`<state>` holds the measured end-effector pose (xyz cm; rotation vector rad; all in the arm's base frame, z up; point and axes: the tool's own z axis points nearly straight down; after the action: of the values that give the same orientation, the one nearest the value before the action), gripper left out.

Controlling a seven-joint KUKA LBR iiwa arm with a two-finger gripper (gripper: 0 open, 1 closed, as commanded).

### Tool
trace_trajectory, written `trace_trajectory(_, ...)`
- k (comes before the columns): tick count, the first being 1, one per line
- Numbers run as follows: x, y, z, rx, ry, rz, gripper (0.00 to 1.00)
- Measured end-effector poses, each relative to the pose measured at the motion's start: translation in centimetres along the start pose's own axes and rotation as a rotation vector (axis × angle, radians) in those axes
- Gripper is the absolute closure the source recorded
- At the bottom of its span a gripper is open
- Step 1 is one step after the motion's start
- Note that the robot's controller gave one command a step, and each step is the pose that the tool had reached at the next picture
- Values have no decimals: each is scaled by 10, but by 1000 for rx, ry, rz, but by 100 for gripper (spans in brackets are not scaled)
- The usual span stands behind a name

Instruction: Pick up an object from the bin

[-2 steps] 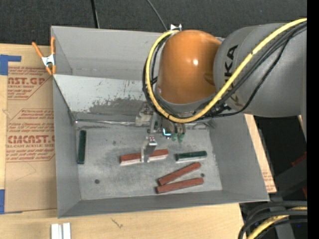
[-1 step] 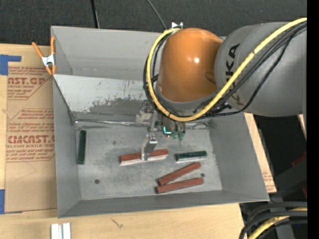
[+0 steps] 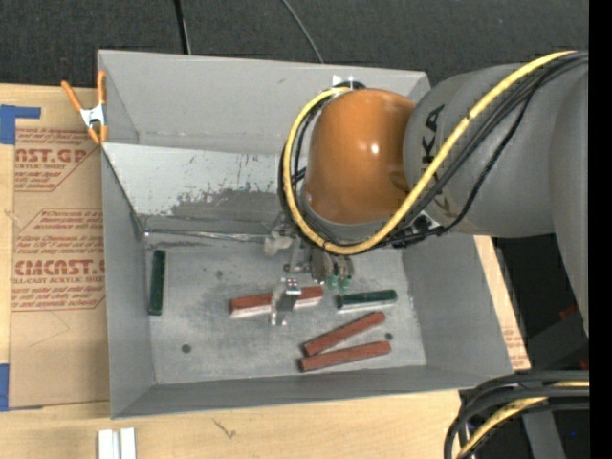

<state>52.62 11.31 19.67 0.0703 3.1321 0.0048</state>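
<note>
Gripper [image 3: 285, 304] was positioned over red-brown stick [image 3: 251, 304] at centre of bin [image 3: 191, 175] | its opening could not be told | green stick [image 3: 366, 299] at 3 o'clock

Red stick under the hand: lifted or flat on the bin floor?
Flat, it seems: the red stick lies level on the bin floor, its ends showing either side of the hand.

Slim red-brown stick [image 3: 251, 304], lying flat, nearly level left to right, mid-floor of the bin [image 3: 191, 175]
</note>
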Motion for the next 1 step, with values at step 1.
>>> trace_trajectory(1,-3,-24,61,1,3,13,0)
